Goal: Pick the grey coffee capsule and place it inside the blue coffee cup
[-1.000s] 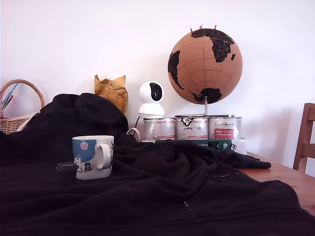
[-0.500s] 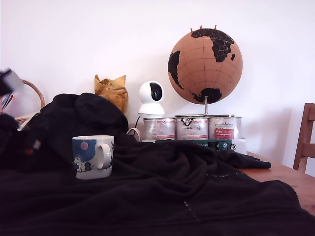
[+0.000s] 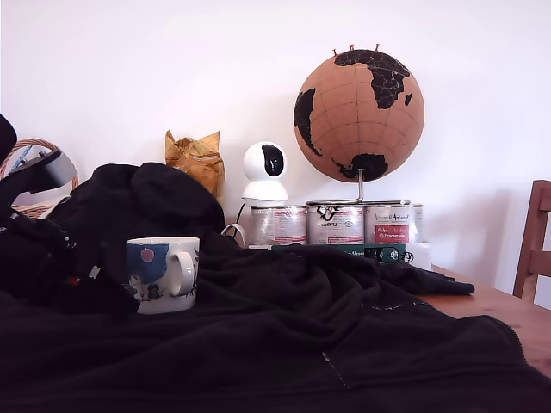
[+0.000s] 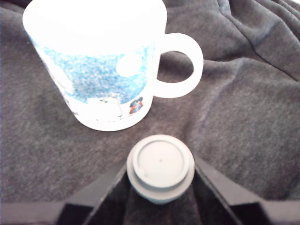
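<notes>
Wrist view: grey coffee capsule (image 4: pixel 161 167) sits on dark blanket (image 4: pixel 243 108) between the gripper (image 4: pixel 161 187) fingers, just beside the blue coffee cup (image 4: pixel 101 65). Grip status: can't tell, fingers flank it. Still to do, prob.: lift & drop into cup.

I count one blue coffee cup (image 3: pixel 162 274) and one grey coffee capsule (image 4: pixel 161 167) on one dark blanket (image 3: pixel 344 335) — beyond them three silver tins (image 3: pixel 336 224), one cork globe (image 3: pixel 359 117), one white camera (image 3: pixel 264 173), one wicker basket (image 3: pixel 26 209) — and one wooden chair (image 3: pixel 534 249).
</notes>
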